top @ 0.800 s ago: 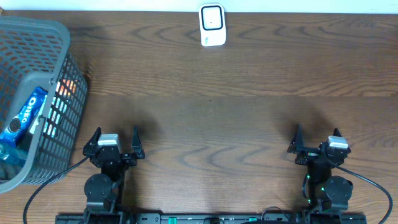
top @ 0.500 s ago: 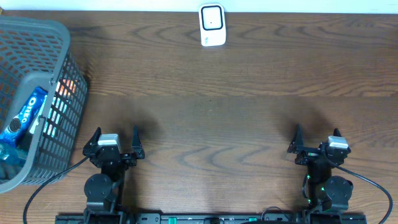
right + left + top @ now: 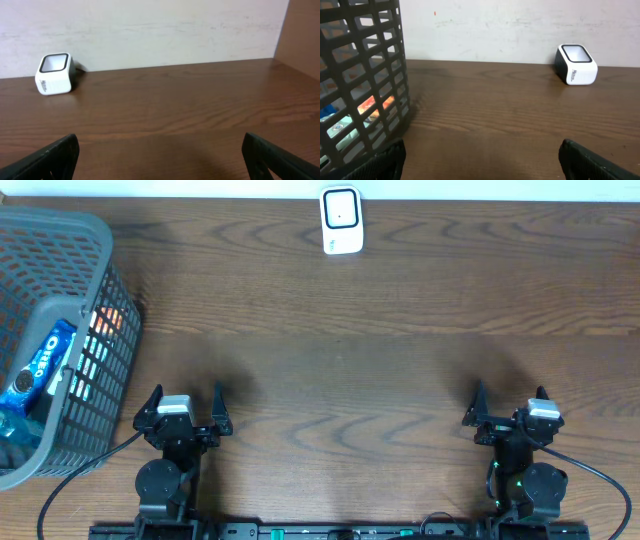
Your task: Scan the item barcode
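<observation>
1. While both arms rest at the near edge of the one dark brown wooden table (image 3: 340, 350), neither of them holds anything.
2. Two grippers are in view. The left gripper (image 3: 187, 390) sits near left, its two black fingers (image 3: 375, 164) spread wide with only bare wood between them.
3. The right gripper (image 3: 510, 390) sits near right. Its two fingers (image 3: 47, 159) are likewise spread wide apart and touch no object.
4. One white, box-shaped barcode scanner (image 3: 341, 220) with a dark window stands at the far edge, about midway across and well apart from both grippers. The left wrist view shows it far right (image 3: 576, 71), and the right wrist view shows it far left (image 3: 54, 74).
5. One grey plastic mesh basket (image 3: 120, 300) stands on the left side of the table, beside and farther back than the left gripper.
6. Inside the basket, one blue Oreo biscuit packet (image 3: 40, 365) lies slantwise near the middle.
7. One orange-red packet (image 3: 375, 105) shows through the mesh. The basket's other contents are too hidden to count.
</observation>
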{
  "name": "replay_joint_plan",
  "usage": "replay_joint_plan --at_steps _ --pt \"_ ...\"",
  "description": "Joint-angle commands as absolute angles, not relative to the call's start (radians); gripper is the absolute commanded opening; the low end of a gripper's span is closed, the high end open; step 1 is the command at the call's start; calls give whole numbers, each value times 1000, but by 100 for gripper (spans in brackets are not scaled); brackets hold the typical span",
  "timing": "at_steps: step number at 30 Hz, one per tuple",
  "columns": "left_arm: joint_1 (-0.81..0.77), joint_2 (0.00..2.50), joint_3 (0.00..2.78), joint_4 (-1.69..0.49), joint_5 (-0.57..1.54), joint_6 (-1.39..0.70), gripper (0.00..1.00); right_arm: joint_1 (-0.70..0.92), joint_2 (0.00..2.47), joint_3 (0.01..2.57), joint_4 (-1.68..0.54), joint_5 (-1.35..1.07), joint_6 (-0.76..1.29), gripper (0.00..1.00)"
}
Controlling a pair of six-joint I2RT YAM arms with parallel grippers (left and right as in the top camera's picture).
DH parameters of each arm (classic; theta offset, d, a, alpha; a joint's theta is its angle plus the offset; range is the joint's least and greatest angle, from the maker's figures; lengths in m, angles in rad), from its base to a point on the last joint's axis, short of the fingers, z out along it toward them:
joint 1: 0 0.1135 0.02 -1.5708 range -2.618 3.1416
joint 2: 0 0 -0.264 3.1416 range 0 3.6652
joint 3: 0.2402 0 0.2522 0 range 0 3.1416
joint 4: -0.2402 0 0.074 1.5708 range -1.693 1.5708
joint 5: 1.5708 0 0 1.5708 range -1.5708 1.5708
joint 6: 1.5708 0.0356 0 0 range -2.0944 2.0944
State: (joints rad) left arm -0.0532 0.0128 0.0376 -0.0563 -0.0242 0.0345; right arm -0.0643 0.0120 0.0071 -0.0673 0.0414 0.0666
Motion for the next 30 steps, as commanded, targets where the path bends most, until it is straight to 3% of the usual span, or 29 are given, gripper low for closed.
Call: replay_joint_plan --at_steps 1,24,30 --pt "-49 5 4 -72 -14 48 98 -72 6 6 -71 54 54 99" --pt "-49 5 4 -70 -6 47 98 -72 6 6 -71 54 54 99" --pt "-49 18 4 -69 18 -160 98 -72 6 6 -71 54 54 99"
